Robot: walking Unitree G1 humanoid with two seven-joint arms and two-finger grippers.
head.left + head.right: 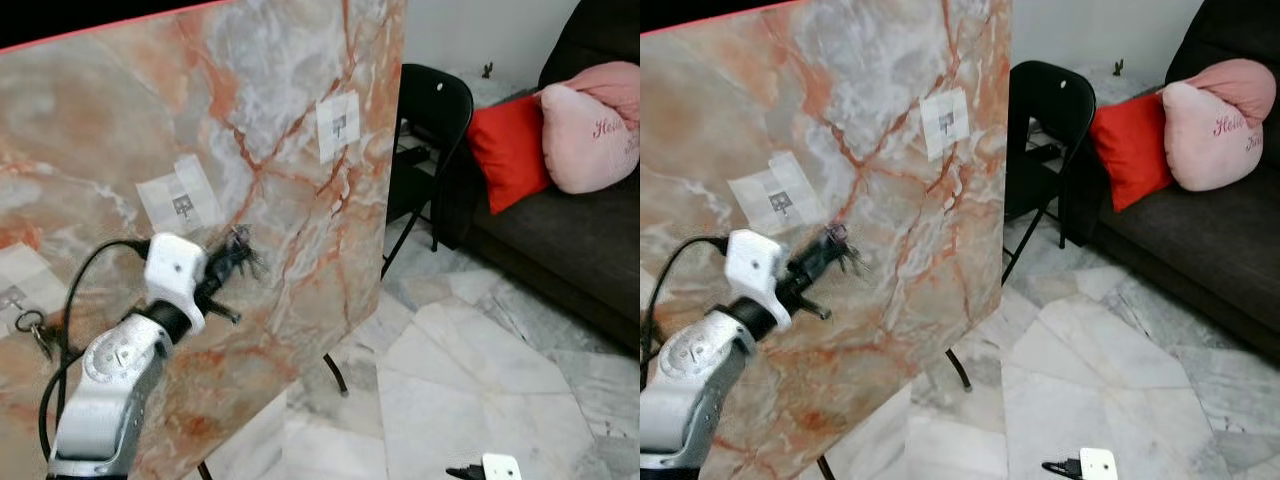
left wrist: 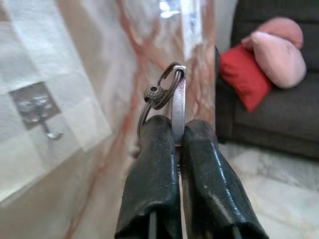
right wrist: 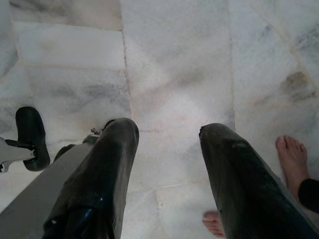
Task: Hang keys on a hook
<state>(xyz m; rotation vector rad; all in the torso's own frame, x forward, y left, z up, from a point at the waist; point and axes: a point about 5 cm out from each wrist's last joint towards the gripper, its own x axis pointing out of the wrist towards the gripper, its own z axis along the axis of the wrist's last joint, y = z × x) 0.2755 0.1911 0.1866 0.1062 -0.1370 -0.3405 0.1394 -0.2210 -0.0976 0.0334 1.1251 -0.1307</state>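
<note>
The left gripper (image 2: 175,144) is raised in front of the tilted marble board (image 1: 280,130), its jaws clenched on the keys (image 2: 167,92), whose ring sticks out past the fingertips. The nearest hook (image 2: 42,117) sits just beside them on a taped patch; they seem apart from it. The right gripper (image 3: 167,149) hangs over the floor (image 3: 174,59), jaws released, near a person's bare foot (image 3: 294,159).

The left hand (image 2: 172,144) hides the keys' (image 2: 167,92) lower part; the hook (image 2: 42,112) is blurred.
</note>
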